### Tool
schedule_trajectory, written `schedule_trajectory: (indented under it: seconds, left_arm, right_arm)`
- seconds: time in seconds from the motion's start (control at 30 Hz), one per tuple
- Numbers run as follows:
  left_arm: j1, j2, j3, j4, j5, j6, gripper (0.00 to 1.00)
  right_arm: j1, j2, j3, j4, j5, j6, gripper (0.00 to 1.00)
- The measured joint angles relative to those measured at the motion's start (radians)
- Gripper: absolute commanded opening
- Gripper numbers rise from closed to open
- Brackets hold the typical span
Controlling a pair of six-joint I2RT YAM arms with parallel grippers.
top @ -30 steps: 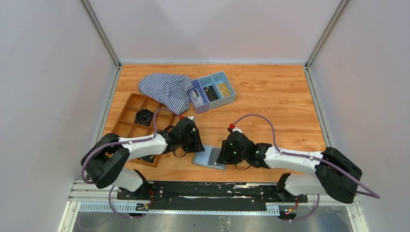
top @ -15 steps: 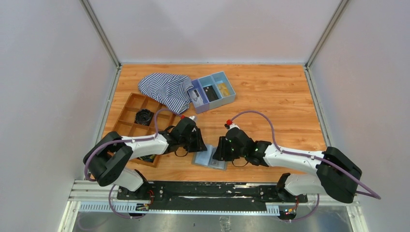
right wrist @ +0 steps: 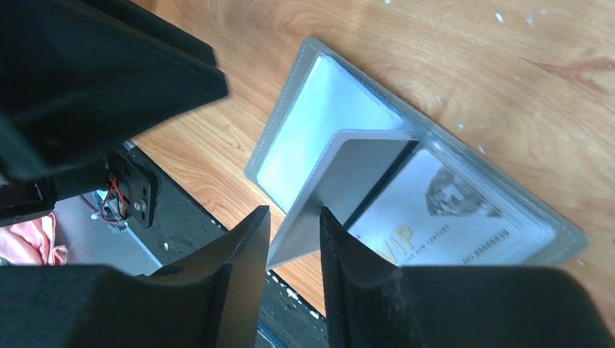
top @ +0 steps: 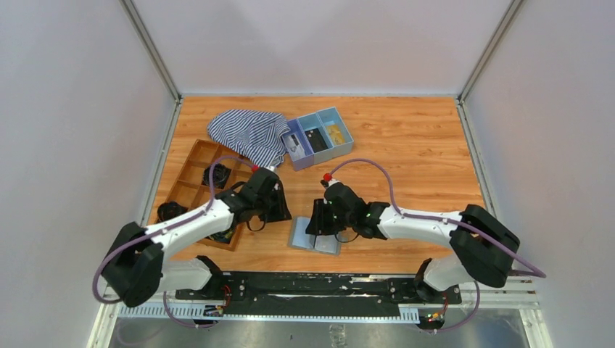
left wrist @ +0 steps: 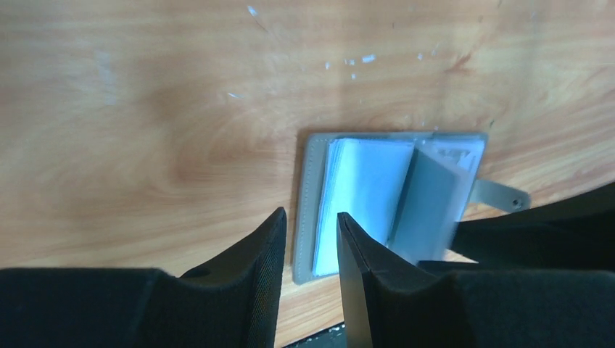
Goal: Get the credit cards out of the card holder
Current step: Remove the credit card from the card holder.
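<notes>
Grey card holder (right wrist: 319,109) open on surface (left wrist: 145,109), right tool (right wrist: 294,212) straddling its raised leaf (right wrist: 341,181), grip unclear, left tool (left wrist: 310,216) released, empty

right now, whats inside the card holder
The card holder lies open: a VIP-printed card in one pocket, partly covered by a raised grey leaf. The other pocket's contents are unclear.

Grey card holder (top: 323,244) lies flat and wide open on the worktop (top: 406,145), close to the front edge. It is pale blue-grey inside, with its snap tab (left wrist: 500,194) poking out one side. One half has a silvery credit card (right wrist: 442,217) lettered VIP under a clear pocket. A grey leaf (right wrist: 348,174) stands tilted up from the fold. The other half looks pale, blank.
</notes>
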Motion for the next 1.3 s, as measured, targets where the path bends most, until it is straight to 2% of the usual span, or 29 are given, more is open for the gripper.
schedule_trajectory:
  seconds: [0.17, 0.37, 0.47, 0.63, 0.83, 1.0, 1.2, 1.3]
  left_arm:
    - [0.047, -0.150, 0.104, -0.168, -0.083, 0.034, 0.36]
    - [0.049, -0.226, 0.158, -0.224, -0.107, 0.042, 0.36]
    - [0.049, -0.217, 0.146, -0.225, -0.088, 0.041, 0.36]
    - [0.049, -0.187, 0.111, -0.217, -0.042, 0.040, 0.36]
    - [0.047, -0.168, 0.092, -0.176, 0.019, 0.037, 0.37]
    - [0.031, -0.146, 0.070, -0.070, 0.117, 0.015, 0.37]
    - [0.000, -0.021, 0.023, 0.083, 0.245, -0.021, 0.37]
    - [-0.005, 0.025, -0.005, 0.111, 0.259, -0.028, 0.37]
  right_arm:
    - [0.005, 0.075, 0.035, 0.035, -0.022, -0.008, 0.36]
    - [0.006, 0.122, 0.046, 0.064, -0.049, -0.008, 0.37]
    - [0.006, 0.099, 0.045, 0.060, -0.044, -0.010, 0.38]
    - [0.006, -0.035, 0.001, 0.045, -0.006, -0.011, 0.39]
    - [0.003, -0.128, -0.077, 0.034, 0.030, 0.001, 0.39]
    - [-0.010, -0.121, -0.108, 0.015, 0.038, 0.018, 0.38]
    - [-0.039, -0.082, -0.117, 0.044, 0.015, 0.045, 0.38]
    - [-0.045, -0.051, -0.118, 0.066, -0.002, 0.058, 0.38]
